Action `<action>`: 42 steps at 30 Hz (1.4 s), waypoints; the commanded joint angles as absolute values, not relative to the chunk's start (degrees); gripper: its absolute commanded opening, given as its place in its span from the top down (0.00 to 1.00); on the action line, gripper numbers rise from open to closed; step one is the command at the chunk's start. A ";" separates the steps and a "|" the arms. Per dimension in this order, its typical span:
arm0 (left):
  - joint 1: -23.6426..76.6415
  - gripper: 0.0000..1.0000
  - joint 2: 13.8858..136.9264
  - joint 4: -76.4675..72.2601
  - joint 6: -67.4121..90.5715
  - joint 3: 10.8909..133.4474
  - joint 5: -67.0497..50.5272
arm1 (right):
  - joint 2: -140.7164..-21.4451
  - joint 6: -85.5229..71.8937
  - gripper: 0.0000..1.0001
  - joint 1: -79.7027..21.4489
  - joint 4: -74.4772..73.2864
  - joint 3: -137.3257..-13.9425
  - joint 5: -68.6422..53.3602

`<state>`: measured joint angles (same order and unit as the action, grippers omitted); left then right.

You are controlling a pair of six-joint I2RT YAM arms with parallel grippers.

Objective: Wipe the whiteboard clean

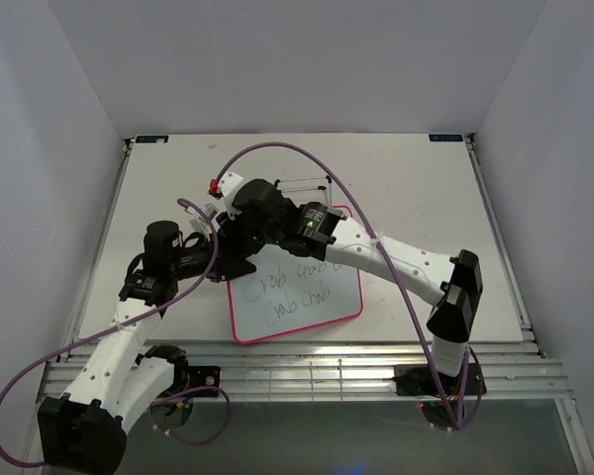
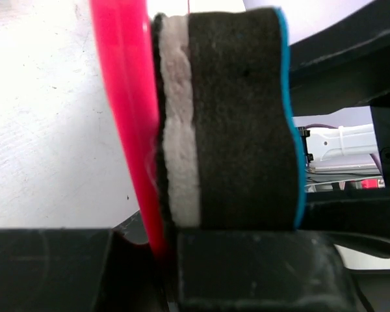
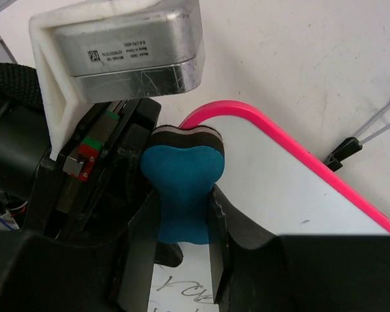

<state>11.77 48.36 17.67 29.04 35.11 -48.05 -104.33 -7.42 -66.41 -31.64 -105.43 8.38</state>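
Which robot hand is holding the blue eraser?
The right gripper: the blue eraser sits pinched in it, while the left gripper clamps the pink edge of the whiteboard.

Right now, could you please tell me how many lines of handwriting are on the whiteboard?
2. On the near half of the whiteboard: upper line, and lower line just below. The right gripper, holding the eraser, covers its far-left corner, so more could be hidden.
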 commanded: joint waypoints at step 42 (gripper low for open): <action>14.85 1.00 46.85 13.18 19.86 35.51 -52.03 | -82.71 -11.24 0.77 -28.64 -11.70 -49.91 -13.61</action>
<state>12.56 48.01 19.27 33.26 34.39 -46.52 -80.88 -12.53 -26.65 -13.69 -48.69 -10.20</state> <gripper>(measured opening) 0.139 0.369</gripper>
